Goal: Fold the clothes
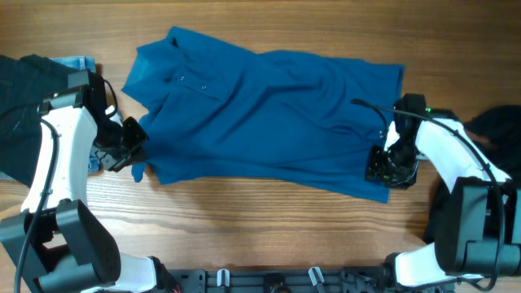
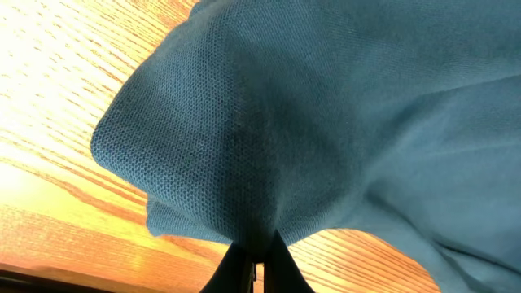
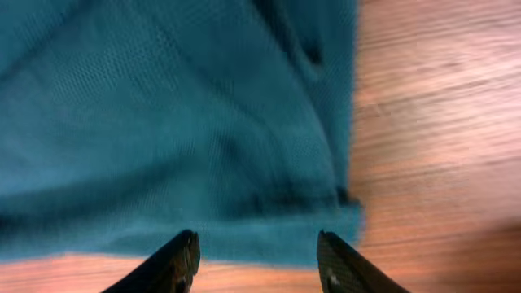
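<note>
One pincer (image 2: pixel 254 264) pinching teal shirt (image 1: pixel 269 114) — other (image 3: pixel 256 252) agape.

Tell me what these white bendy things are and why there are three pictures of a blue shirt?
The white bendy things are two robot arms, each ending in a pincher with two fingers. One picture is taken from above the wooden table. The other two come from little cameras on the arms' wrists, so they look very close up.

A big teal-blue shirt lies spread on the table. On the left side a dark garment and a bit of light-blue denim lie there too, and another dark garment is on the right.

The left gripper is pinched shut on the shirt's edge. The right gripper is open, fingers apart, above the shirt's corner, holding nothing.
</note>
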